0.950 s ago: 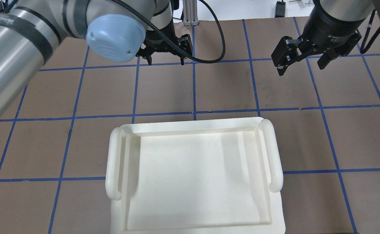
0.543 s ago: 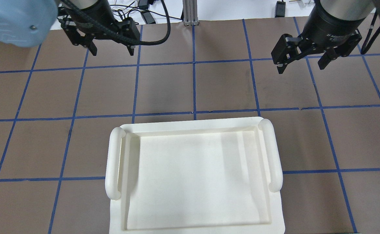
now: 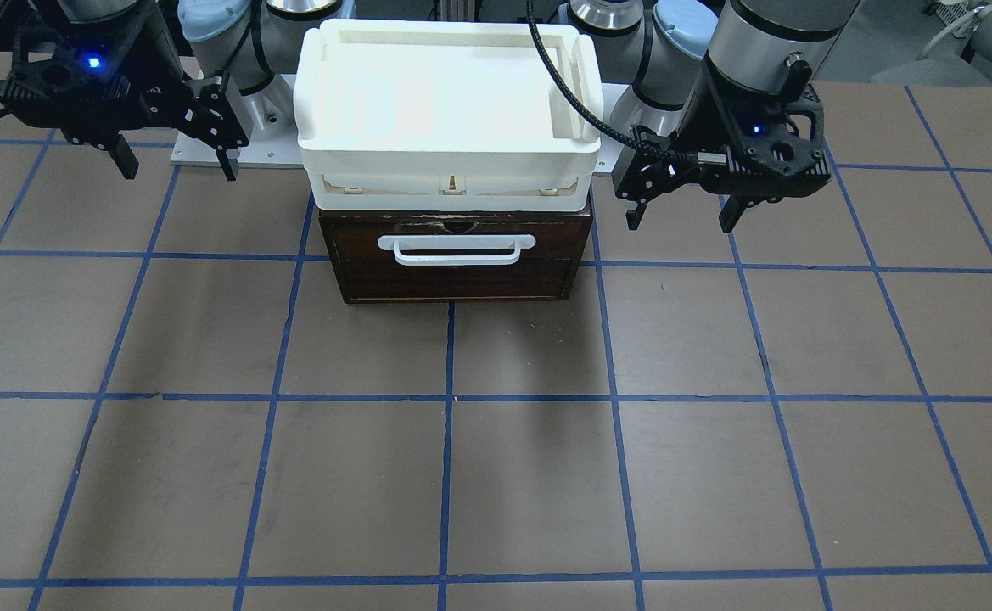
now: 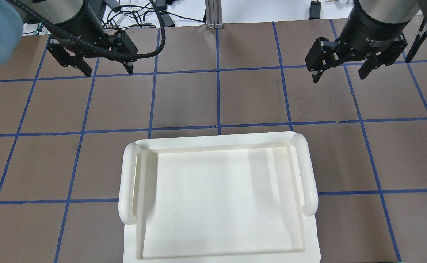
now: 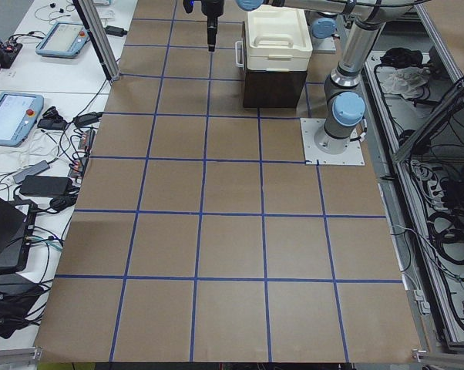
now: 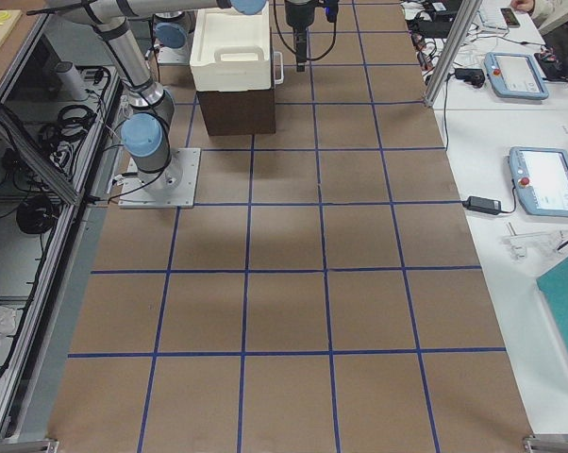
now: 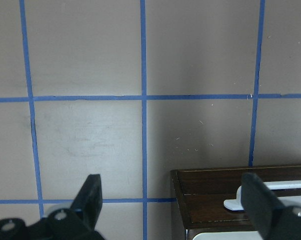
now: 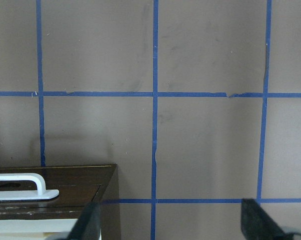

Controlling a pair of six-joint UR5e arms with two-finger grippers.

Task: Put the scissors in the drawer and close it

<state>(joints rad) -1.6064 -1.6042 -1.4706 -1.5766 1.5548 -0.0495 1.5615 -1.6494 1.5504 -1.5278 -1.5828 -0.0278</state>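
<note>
The drawer [image 3: 462, 276] has a dark brown front and a white bar handle [image 3: 456, 249]; it sits shut in its box at mid-table near my base. The scissors show in no view. My left gripper [image 4: 108, 72] is open and empty, hovering above the table off the drawer's left side; it also shows in the front view [image 3: 682, 218]. Its wrist view shows the drawer's corner [image 7: 210, 197] between its open fingers [image 7: 91, 196]. My right gripper [image 4: 338, 76] is open and empty, hovering off the drawer's right side [image 3: 175, 166]; its wrist view shows the other drawer corner [image 8: 65, 181].
A white plastic tray [image 4: 128, 182] with two side handles rests on top of the drawer box [image 3: 453, 182] and has nothing in it. The table is a brown mat with blue tape lines [image 4: 217, 98]. Cables and devices lie past the far edge [image 4: 144, 16].
My left arm has swung from mid-table out to the left, its gripper staying open. My right gripper has barely moved.
</note>
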